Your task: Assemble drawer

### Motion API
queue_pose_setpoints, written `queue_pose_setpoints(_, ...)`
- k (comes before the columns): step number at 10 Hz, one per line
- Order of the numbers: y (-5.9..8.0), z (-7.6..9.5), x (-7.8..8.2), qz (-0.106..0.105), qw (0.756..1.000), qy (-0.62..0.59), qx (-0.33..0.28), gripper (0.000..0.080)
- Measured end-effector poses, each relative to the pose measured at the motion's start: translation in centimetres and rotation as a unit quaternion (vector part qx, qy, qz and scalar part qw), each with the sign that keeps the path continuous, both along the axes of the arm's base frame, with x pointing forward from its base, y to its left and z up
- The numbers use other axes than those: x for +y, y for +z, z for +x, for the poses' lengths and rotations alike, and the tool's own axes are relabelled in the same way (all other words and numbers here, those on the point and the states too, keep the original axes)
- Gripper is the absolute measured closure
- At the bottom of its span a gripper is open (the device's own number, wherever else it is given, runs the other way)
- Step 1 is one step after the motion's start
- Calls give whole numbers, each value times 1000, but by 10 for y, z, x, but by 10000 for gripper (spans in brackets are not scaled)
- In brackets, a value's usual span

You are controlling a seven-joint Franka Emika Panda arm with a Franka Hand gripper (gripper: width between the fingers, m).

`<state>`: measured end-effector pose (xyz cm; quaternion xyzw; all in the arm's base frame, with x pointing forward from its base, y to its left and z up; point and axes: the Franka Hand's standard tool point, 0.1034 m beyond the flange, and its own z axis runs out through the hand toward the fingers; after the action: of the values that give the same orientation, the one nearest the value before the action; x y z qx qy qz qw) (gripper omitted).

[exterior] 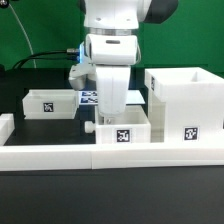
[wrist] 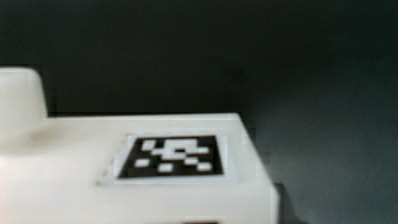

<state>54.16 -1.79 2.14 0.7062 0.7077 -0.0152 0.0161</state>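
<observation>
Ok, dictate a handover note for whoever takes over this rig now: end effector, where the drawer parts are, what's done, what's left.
End effector: down over the middle small white knobbed plastic tray; whether it is open or shut cannot be told.
Second small white plastic tray: standing apart on the exterior view's left.
Tall white hollow plastic housing: on the exterior view's right.
Done: nothing inserted.
Left: both trays go into the housing.
</observation>
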Motion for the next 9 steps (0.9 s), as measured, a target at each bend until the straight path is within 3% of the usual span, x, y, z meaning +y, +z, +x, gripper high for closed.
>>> queue_pose_setpoints(3,-3,1,9,-6,1000,26,0,757)
queue_pose_setpoints(9,-7,-3,10,-4,1000,15,-4,757)
